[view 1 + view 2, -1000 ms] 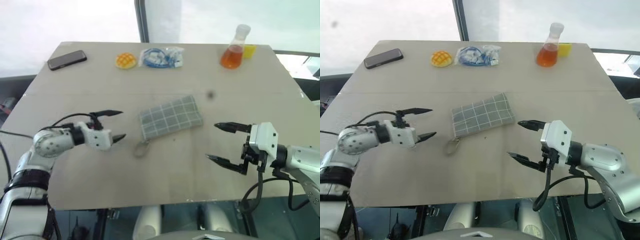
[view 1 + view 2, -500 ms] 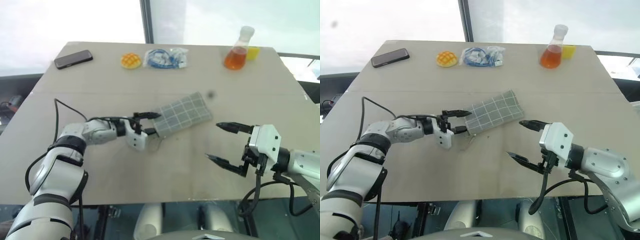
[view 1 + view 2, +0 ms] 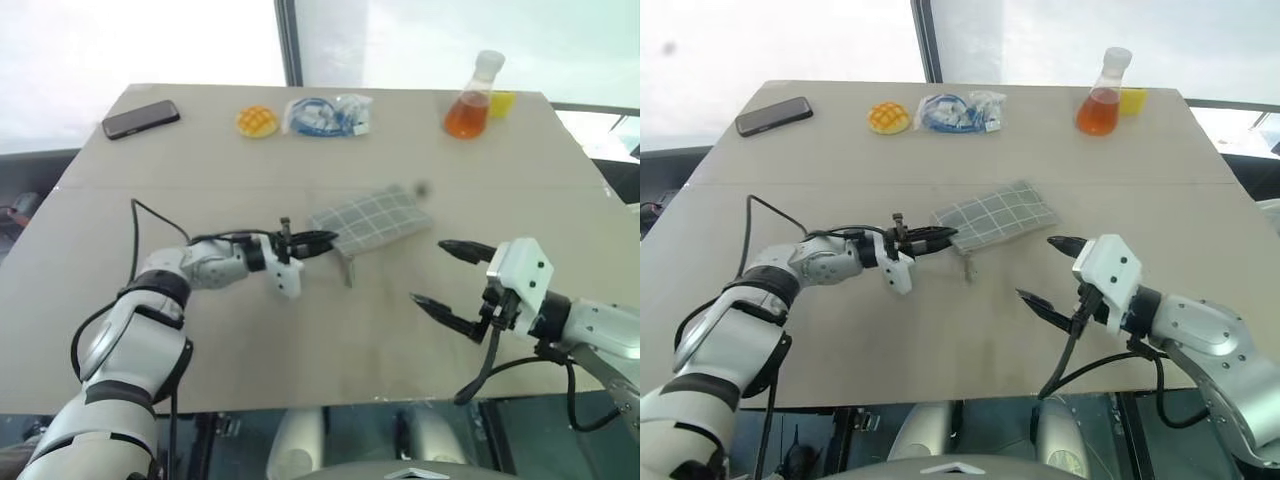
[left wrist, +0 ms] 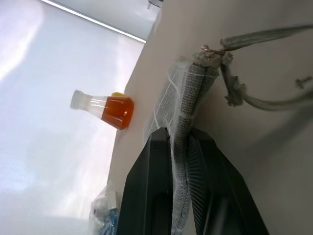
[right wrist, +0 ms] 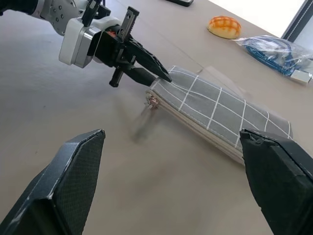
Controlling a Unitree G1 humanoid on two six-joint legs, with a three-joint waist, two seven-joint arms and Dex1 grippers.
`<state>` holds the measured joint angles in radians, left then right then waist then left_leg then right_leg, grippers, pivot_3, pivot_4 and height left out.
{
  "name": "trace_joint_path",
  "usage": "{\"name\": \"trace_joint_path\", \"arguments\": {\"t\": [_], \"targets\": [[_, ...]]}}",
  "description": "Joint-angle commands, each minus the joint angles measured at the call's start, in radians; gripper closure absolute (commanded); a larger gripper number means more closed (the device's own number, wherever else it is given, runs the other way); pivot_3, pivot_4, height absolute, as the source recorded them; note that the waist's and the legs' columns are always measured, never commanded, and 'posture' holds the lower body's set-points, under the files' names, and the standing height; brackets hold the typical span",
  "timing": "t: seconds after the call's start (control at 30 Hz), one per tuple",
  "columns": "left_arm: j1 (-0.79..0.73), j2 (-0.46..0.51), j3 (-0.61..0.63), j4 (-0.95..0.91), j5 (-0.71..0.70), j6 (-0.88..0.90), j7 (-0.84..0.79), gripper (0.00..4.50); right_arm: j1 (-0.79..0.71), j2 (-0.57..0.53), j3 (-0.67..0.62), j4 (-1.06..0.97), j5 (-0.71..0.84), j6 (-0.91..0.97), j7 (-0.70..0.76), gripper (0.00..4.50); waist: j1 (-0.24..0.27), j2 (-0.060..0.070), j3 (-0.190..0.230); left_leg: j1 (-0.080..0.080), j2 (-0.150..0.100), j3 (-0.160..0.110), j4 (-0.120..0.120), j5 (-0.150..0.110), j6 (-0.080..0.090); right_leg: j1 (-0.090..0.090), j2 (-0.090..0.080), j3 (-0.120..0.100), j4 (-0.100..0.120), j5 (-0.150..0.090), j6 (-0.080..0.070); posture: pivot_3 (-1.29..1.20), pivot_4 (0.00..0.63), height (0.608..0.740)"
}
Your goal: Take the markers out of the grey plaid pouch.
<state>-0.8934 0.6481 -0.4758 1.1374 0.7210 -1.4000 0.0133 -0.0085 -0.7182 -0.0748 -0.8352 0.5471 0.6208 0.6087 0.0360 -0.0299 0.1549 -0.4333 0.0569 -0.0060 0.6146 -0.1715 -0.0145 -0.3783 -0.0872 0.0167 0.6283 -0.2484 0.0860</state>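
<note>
Pinching the near-left end of the grey plaid pouch (image 3: 369, 219) with the left claw (image 3: 322, 241) — fingers pressed onto the fabric, cord loop (image 3: 349, 270) dangling beside. Holding the right claw (image 3: 447, 281) spread wide, right of the pouch and apart from it — above the desk (image 3: 330, 340).

Grey plaid pouch (image 3: 372, 218) mid-table, one corner seemingly lifted, cord loop (image 3: 347, 268) dangling

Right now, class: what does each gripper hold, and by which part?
The left gripper pinches the flat grey plaid fabric pouch by its zipper-end corner. The right gripper holds nothing.
</note>
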Motion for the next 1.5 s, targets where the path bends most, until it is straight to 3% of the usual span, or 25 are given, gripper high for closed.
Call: {"name": "trace_joint_path", "arguments": {"t": [0.03,0.07,0.1,0.3,0.4,0.57,0.77,0.9,1.0,1.13,1.37,1.5], "targets": [[0.012,-0.001,0.016,-0.015,-0.085,0.014,-0.072,3.98,-0.024,0.007,0.003,-0.009,0.008,0.005,-0.012,0.00,-0.001,0.000,0.000,0.000,0.000,0.000,0.000,0.000,0.000,0.000,0.000,0.000,0.000,0.000,0.000,0.00,0.150,0.740],[0.014,-0.005,0.016,-0.011,-0.103,0.023,-0.095,4.39,-0.027,0.007,0.005,-0.007,0.007,0.005,-0.013,0.00,-0.001,0.000,0.000,0.000,0.000,0.000,0.000,0.000,0.000,0.000,0.000,0.000,0.000,0.000,0.000,0.00,0.150,0.740],[0.017,-0.009,0.017,-0.012,-0.118,0.034,-0.114,4.49,-0.029,0.008,0.007,-0.005,0.006,0.004,-0.012,0.00,-0.001,0.000,0.000,0.000,0.000,0.000,0.000,0.000,0.000,0.000,0.000,0.000,0.000,0.000,0.000,0.00,0.150,0.740],[0.032,-0.027,0.046,-0.062,-0.175,0.073,-0.139,4.49,-0.040,0.019,0.018,-0.003,0.034,0.033,-0.021,0.00,0.000,0.000,0.000,0.000,0.000,0.000,0.000,0.000,0.000,0.000,0.000,0.000,0.000,0.000,0.000,0.00,0.150,0.740],[0.035,-0.055,0.066,-0.082,-0.303,0.095,-0.224,4.49,-0.065,0.051,0.031,0.008,0.108,0.132,-0.063,0.00,-0.001,0.000,0.000,0.000,0.000,0.000,0.000,0.000,0.000,0.000,0.000,0.000,0.001,0.000,0.000,0.00,0.150,0.740],[0.075,-0.098,0.098,-0.209,-0.557,0.208,-0.418,4.49,-0.210,0.168,0.068,0.138,0.177,0.295,-0.174,0.00,-0.014,0.000,0.000,0.000,0.000,-0.001,0.001,0.000,0.000,0.000,0.001,0.001,0.002,0.000,0.000,0.00,0.150,0.740],[0.155,-0.118,0.134,-0.389,-0.652,0.336,-0.516,4.49,-0.381,0.299,0.146,0.325,0.169,0.361,-0.202,0.00,-0.028,0.001,0.000,0.001,0.000,-0.001,0.001,0.000,0.000,-0.001,0.001,0.002,0.007,0.000,0.000,0.00,0.150,0.740],[0.184,-0.125,0.164,-0.465,-0.657,0.401,-0.533,4.50,-0.430,0.341,0.150,0.382,0.168,0.376,-0.211,1.18,-0.025,0.001,0.000,0.001,0.000,-0.001,0.001,0.000,0.000,-0.002,0.002,0.001,0.009,0.000,0.000,0.00,0.150,0.740],[0.207,-0.128,0.187,-0.510,-0.654,0.441,-0.536,4.50,-0.440,0.344,0.132,0.383,0.163,0.392,-0.228,2.57,-0.022,0.001,0.000,0.001,0.000,-0.001,0.001,0.000,0.000,-0.002,0.001,0.001,0.009,0.000,0.000,0.00,0.150,0.740],[0.238,-0.133,0.215,-0.553,-0.667,0.492,-0.543,4.50,-0.420,0.268,0.081,0.349,0.134,0.402,-0.240,4.28,-0.022,0.001,0.000,0.001,0.000,-0.001,0.001,0.000,0.000,-0.002,0.001,0.002,0.009,0.000,0.000,0.00,0.150,0.740],[0.313,-0.170,0.274,-0.642,-0.781,0.627,-0.583,4.50,-0.391,0.161,-0.087,0.365,0.082,0.446,-0.337,4.40,-0.023,0.001,0.000,0.001,0.000,-0.001,0.001,0.000,0.000,-0.002,0.001,0.002,0.009,0.000,0.000,0.00,0.150,0.740],[0.353,-0.201,0.304,-0.710,-0.822,0.706,-0.586,4.50,-0.393,0.143,-0.116,0.370,0.078,0.461,-0.339,4.40,-0.024,0.001,0.000,0.001,0.000,-0.001,0.001,0.000,0.000,-0.002,0.001,0.002,0.009,0.000,0.000,0.00,0.150,0.740]]}}
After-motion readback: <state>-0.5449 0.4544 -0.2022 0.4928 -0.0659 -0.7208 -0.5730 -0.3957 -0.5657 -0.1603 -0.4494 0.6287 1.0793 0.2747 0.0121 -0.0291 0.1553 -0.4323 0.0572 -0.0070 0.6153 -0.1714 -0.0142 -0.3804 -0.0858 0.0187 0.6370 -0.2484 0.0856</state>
